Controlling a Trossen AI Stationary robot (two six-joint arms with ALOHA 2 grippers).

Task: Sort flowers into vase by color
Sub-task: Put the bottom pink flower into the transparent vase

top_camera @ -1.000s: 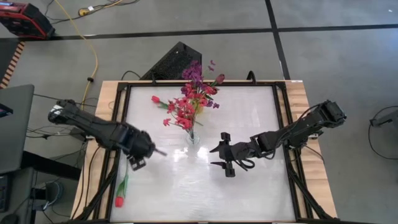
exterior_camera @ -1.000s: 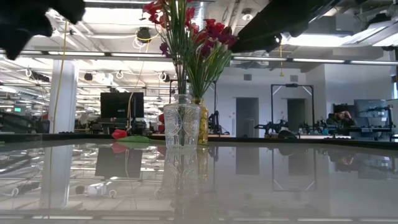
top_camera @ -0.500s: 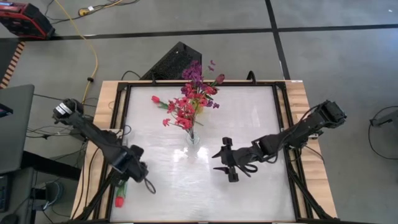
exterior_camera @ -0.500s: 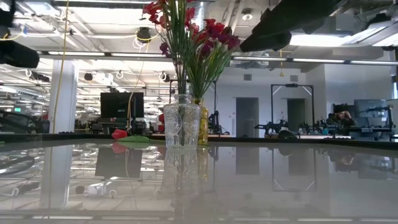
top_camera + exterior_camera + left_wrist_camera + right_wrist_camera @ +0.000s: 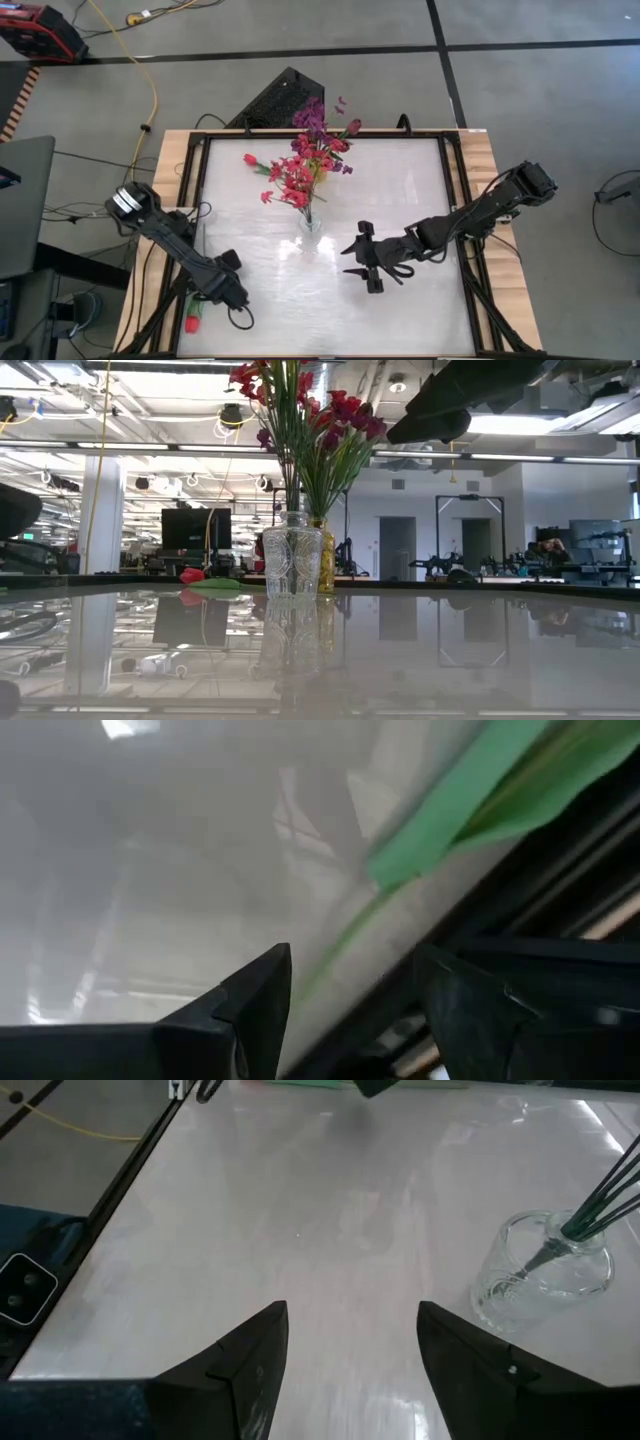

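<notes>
A clear glass vase (image 5: pixel 310 222) near the table's middle holds red-pink flowers (image 5: pixel 290 182); purple ones (image 5: pixel 312 115) rise just behind it. A single red tulip (image 5: pixel 191 322) lies flat at the table's near left edge, and another, visible in the low view (image 5: pixel 192 574), lies behind and left of the vase. My left gripper (image 5: pixel 218 292) hangs low over its green stem (image 5: pixel 345 935), open, with one finger on each side of the stem and no touch that I can see. My right gripper (image 5: pixel 351 260) hovers open to the right of the vase (image 5: pixel 540 1270), holding nothing.
The black frame rail (image 5: pixel 186 230) runs close beside the tulip along the table's left edge. An amber second vase (image 5: pixel 326 565) stands behind the clear one. Bare white table (image 5: pixel 400 310) lies near and to the right.
My left gripper has swung from left of the vase toward the table's near left edge and sunk down over the tulip's stem, rolling about a quarter turn on the way. The tulip and the vase have not moved.
</notes>
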